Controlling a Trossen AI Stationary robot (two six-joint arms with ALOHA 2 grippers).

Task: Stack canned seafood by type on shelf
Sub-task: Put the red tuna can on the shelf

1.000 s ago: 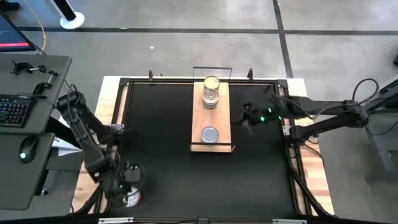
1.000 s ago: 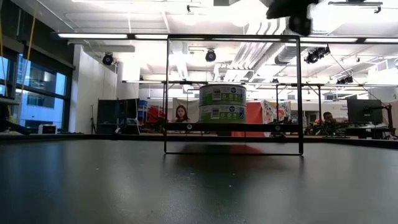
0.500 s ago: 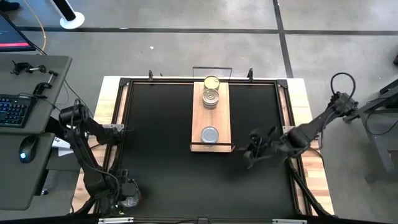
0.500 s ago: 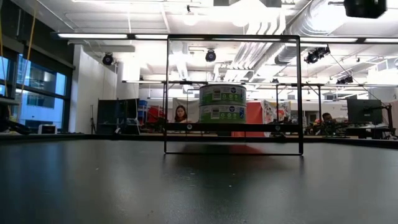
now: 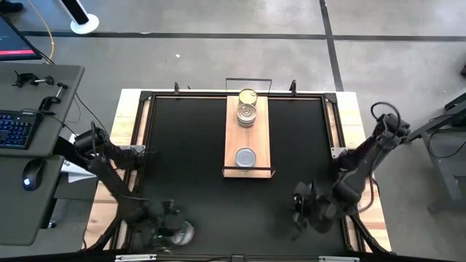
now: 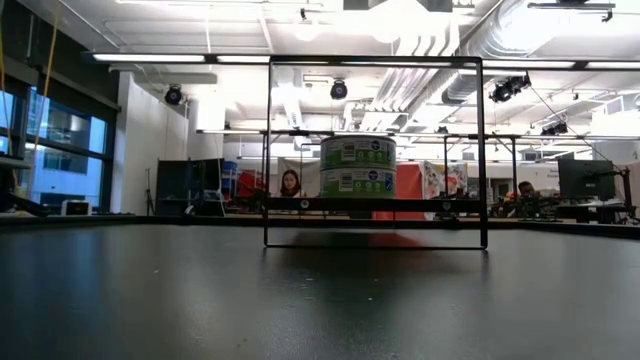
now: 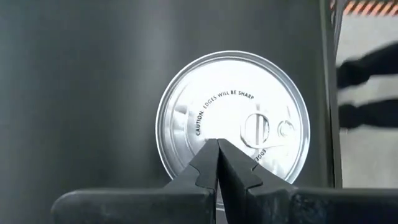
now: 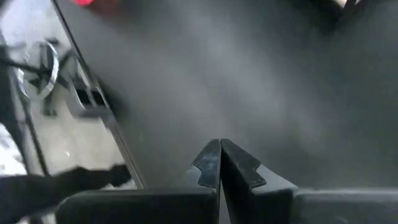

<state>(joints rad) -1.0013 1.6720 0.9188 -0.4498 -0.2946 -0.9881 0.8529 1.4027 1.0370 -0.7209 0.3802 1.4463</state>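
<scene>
- From overhead I see my black table [image 5: 189,160] with a light wooden shelf [image 5: 246,138] running down the upper middle of the frame.
- Three tins show on the shelf from above: a gold-lidded tin [image 5: 247,96] at its top end, a silver-lidded tin [image 5: 247,113] just below and touching it, and another silver tin [image 5: 245,157] well apart near the bottom end.
- In the table-level view, two tins stand stacked [image 6: 357,167] behind the shelf's black wire rail [image 6: 375,150], with green labels.
- My left gripper [image 5: 166,227] sits at the lower left of the overhead frame, just beside a lone silver tin [image 5: 182,233] on the table.
- In the left wrist view its fingers [image 7: 217,163] are pressed together, tips over the tin's lid [image 7: 233,118], gripping nothing.
- My right gripper [image 5: 300,211] is at the lower right of the overhead frame, over bare table.
- In the right wrist view its fingers [image 8: 219,163] are together and empty.
</scene>
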